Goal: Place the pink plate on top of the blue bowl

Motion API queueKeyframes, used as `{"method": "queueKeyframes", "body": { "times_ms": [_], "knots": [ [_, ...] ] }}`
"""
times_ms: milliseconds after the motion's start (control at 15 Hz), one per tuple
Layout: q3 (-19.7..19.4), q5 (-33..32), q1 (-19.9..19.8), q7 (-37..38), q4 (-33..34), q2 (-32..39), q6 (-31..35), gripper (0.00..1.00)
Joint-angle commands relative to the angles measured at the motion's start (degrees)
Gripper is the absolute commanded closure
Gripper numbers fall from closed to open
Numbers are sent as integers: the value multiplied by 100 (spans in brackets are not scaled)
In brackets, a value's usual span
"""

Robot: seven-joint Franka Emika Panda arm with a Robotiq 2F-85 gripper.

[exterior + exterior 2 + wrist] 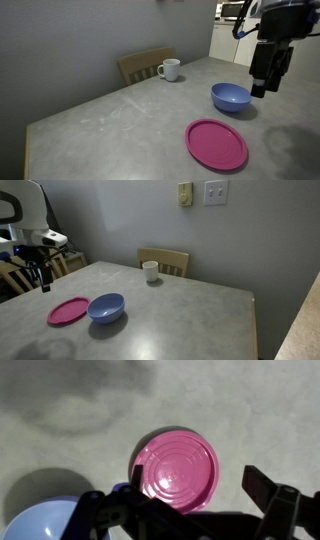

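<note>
We see gripper (262, 88) hovering over tabletop (110, 125), claw wide, empty. Pink plate (216, 143) lies flat, just beside blue bowl (230, 97), on its near side. Risks we judge: fingers slip off low rim, plate skids; bowl gets nudged; off-centre drop tips plate.

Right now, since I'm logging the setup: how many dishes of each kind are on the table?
Plate: 1, the pink plate
Bowl: 1, the blue bowl
Mug: 1, the white mug
Total: 3
</note>
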Motion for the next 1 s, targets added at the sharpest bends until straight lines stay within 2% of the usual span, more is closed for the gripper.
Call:
{"method": "queueKeyframes", "body": {
  "times_ms": [0, 133, 200, 400, 733, 933],
  "knots": [
    [115, 973, -23, 318, 653, 816, 426, 0],
    [252, 1630, 30, 513, 1137, 1324, 727, 0],
    [333, 1731, 50, 791, 1356, 1556, 959, 0],
    [380, 1252, 210, 2068, 2134, 2411, 1403, 0],
    [37, 307, 569, 4440, 2835, 3114, 975, 0],
    [154, 331, 510, 4949, 3047, 3350, 867, 0]
  ]
}}
